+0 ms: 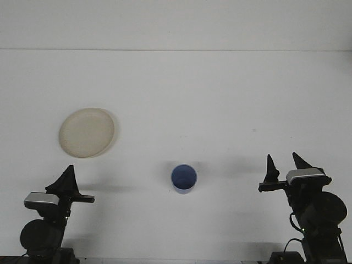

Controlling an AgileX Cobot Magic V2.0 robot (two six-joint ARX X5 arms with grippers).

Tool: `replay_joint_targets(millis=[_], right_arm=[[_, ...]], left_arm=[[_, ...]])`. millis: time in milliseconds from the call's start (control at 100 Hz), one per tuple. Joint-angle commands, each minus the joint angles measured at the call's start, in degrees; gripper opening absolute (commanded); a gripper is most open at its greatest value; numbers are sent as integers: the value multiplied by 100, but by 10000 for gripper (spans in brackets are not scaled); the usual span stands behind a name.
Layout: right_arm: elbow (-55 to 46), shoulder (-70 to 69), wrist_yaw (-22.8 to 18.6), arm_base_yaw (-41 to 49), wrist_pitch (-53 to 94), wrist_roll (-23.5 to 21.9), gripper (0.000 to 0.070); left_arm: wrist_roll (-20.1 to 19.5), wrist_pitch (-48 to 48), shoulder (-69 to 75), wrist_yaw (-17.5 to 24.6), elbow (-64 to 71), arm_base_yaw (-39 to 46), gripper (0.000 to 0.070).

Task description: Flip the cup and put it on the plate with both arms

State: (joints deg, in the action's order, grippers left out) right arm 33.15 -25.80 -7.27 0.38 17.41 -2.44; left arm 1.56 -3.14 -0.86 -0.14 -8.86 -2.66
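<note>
A small blue cup (183,179) stands on the white table (209,99) near the front, roughly midway between my two arms. A round cream plate (87,132) lies flat at the left, farther back than the cup. My left gripper (68,177) is low at the front left, below the plate and well left of the cup; its fingers meet in a single point, shut and holding nothing. At the front right, my right gripper (285,164) is open, its two dark fingertips apart and empty, well right of the cup.
The table's far edge (176,50) runs across the top of the view against a pale wall. Both arm bases sit at the front corners.
</note>
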Motion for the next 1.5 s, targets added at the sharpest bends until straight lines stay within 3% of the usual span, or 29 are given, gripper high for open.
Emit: replay_joint_targets(millis=[0, 510, 860, 1380, 1430, 1490], right_arm=[[48, -13, 17, 9, -70, -76, 479], [48, -13, 17, 9, -72, -76, 479], [48, -13, 17, 9, -70, -76, 479], [48, -13, 17, 9, -74, -76, 479], [48, -13, 17, 9, -76, -76, 479], [48, -13, 17, 9, -76, -76, 479]], left_arm=[[68, 251, -70, -4, -431, 2, 12], [59, 3165, -2551, -4, -3836, 2, 12], [37, 5224, -4476, -2, -5005, 2, 12], [94, 5335, -4800, -2, -5018, -37, 20], [125, 5333, -4789, -2, -5018, -35, 64], [170, 5335, -4787, -2, -5021, -37, 206]])
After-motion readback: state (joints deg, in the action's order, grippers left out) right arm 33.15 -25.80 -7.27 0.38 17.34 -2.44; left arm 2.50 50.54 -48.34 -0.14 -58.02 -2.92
